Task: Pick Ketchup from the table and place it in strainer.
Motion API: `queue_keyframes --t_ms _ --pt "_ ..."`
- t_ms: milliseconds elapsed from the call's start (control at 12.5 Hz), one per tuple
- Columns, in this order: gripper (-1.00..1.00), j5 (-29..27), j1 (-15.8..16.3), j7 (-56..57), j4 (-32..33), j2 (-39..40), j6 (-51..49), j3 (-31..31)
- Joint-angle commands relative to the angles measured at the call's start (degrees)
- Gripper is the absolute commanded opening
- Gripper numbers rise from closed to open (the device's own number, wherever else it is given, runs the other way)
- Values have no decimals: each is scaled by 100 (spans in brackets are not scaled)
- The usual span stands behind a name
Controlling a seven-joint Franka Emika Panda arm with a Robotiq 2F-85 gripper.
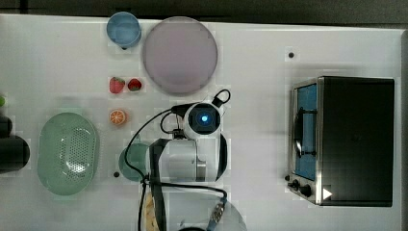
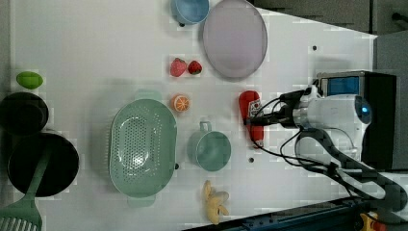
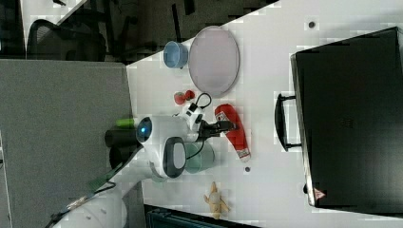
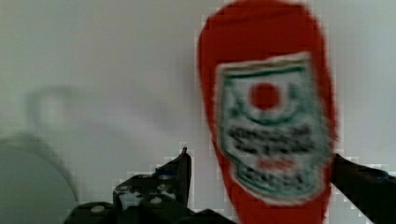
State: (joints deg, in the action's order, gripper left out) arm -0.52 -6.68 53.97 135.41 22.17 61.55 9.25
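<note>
Right of centre in the left view, ketchup bottle (image 2: 252,118) flat on the table (image 2: 96,48), gripper (image 4: 259,175) spread open around it, one finger each side. Green strainer (image 2: 143,147) well apart, lower left.

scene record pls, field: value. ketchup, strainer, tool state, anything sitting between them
ketchup: lying flat on the table, label up
strainer: nothing in it, at the left view's left
tool: open, fingers either side of the ketchup, not yet closed on it
between: teal mug, orange slice
nearby: two strawberries, pale plate, banana
task status: ketchup not yet lifted
</note>
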Motion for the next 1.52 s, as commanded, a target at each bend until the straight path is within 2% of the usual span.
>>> queue_keyframes --t_ms 80,160,240,480,800,1280,1520 --pt "100 77 7 182 19 16 397 -76" --pt "100 81 7 182 18 89 513 -84" --pt "92 85 7 182 20 134 561 -89" --pt "23 90 14 181 20 112 585 -93" --pt "23 89 1 83 -64 -366 127 -97" --pt "23 83 34 -309 -699 -2125 -2440 -41" --pt "23 56 106 -1151 -1179 -2715 -3554 150"
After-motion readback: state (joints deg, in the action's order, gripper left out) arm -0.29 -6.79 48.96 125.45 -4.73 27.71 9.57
